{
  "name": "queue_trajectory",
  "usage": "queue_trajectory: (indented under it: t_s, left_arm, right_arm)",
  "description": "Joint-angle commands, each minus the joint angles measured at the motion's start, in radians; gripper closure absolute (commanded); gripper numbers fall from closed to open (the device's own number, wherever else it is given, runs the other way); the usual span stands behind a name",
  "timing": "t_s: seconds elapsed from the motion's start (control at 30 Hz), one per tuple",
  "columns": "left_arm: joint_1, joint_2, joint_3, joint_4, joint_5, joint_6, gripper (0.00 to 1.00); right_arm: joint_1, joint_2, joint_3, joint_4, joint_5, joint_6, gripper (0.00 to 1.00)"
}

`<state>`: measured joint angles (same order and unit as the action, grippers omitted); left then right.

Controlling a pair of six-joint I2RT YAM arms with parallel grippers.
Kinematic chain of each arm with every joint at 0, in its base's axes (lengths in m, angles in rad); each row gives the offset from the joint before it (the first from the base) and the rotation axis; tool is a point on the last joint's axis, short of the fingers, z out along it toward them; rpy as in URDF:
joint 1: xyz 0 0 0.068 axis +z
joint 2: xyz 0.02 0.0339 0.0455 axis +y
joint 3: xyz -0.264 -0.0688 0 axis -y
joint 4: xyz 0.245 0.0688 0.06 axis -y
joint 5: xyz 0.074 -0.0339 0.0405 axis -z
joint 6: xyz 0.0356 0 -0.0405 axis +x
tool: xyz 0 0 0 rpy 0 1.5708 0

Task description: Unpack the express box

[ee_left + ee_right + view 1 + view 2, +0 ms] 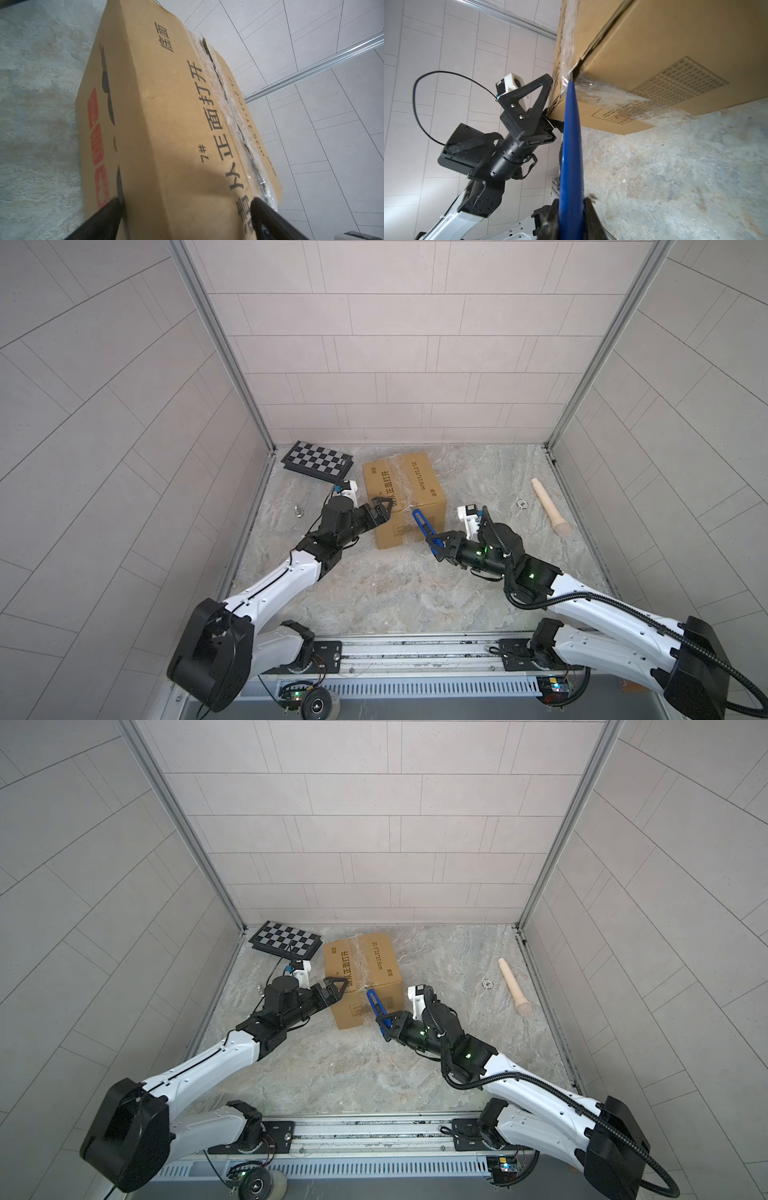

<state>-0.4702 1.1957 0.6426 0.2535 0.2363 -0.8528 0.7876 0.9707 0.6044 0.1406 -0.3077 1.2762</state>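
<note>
The express box [401,493] [361,969], a brown carton with black print and clear tape along its top seam, stands on the stone floor in both top views. My left gripper [384,512] [336,988] [185,200] is open wide and straddles the box's near left top edge, one finger on the top face and the other against the side. My right gripper [440,546] [390,1024] [571,201] is shut on a blue cutter [423,526] [571,135]. The cutter's tip touches the taped seam at the box's near top edge [589,87].
A black-and-white chequered board [318,464] [286,940] lies behind the left arm by the back left corner. A pale wooden stick [550,506] [515,988] and a floor drain [521,503] lie to the right. A small metal piece [297,511] sits left. Tiled walls enclose three sides.
</note>
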Motion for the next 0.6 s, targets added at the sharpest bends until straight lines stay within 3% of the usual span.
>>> queue_trajectory:
  t_s: [0.0, 0.33, 0.57]
  left_arm:
    - [-0.062, -0.001, 0.002, 0.088, 0.068, -0.026, 0.00]
    - [-0.072, 0.005, -0.013, 0.102, 0.059, -0.033, 0.00]
    - [-0.099, -0.016, -0.007, 0.107, 0.030, -0.052, 0.00]
  right_arm:
    - [0.024, -0.006, 0.046, 0.025, -0.074, -0.056, 1.00]
    - [0.022, -0.050, 0.050, 0.089, -0.077, -0.012, 1.00]
    - [0.083, 0.009, 0.026, 0.106, -0.017, -0.024, 1.00]
